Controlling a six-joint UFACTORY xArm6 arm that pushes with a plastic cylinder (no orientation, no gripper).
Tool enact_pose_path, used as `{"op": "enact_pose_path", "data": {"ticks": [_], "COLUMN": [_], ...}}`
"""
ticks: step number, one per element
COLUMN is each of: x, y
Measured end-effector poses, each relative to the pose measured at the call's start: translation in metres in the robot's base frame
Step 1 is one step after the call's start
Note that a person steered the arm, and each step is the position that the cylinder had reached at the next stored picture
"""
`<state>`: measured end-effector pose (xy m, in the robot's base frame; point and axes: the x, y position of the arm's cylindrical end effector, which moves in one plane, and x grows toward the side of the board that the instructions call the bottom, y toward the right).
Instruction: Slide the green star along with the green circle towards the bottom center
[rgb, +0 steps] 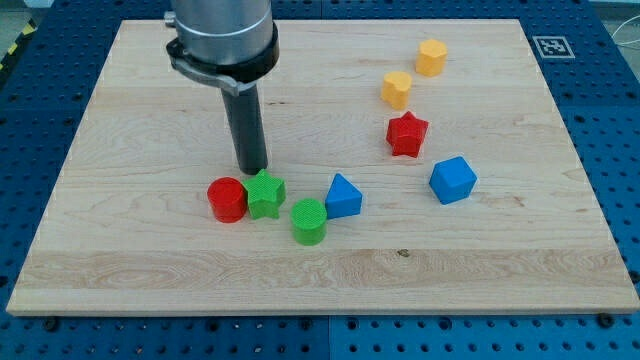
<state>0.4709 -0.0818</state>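
The green star (265, 194) lies left of the board's middle, touching the red circle (227, 199) on its left. The green circle (309, 221) sits just below and right of the star, close to it. My tip (253, 170) stands directly above the star's top edge, touching or almost touching it. The rod rises from there toward the view's top.
A blue triangle (343, 196) sits right of the green circle. A red star (407, 134), a blue block (452, 180) and two yellow blocks (397, 89) (431, 57) lie on the right half of the wooden board (120, 270).
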Motion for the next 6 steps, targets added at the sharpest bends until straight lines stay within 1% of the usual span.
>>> {"op": "enact_pose_path", "data": {"ticks": [1, 3, 6], "x": [0.019, 0.033, 0.084], "y": [0.0, 0.001, 0.014]}}
